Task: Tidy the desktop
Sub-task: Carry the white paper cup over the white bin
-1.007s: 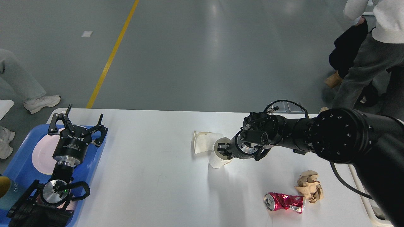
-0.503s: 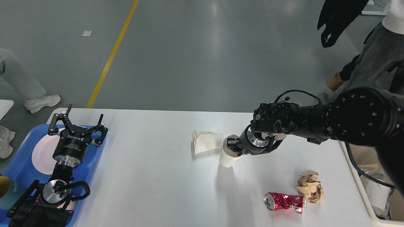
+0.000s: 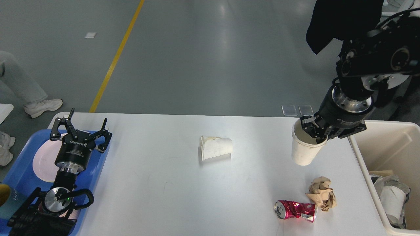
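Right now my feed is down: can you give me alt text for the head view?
The right gripper holds a white paper cup by its rim above the right side of the desktop, near the cream bin. A tipped paper cup, a crushed red can and crumpled brown paper lie on it. The left gripper, jaws open, hangs over the blue tray.

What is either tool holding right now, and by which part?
Right tool grips the white paper cup by its rim, one finger inside the mouth. Left tool is open over the blue tray, holding nothing.
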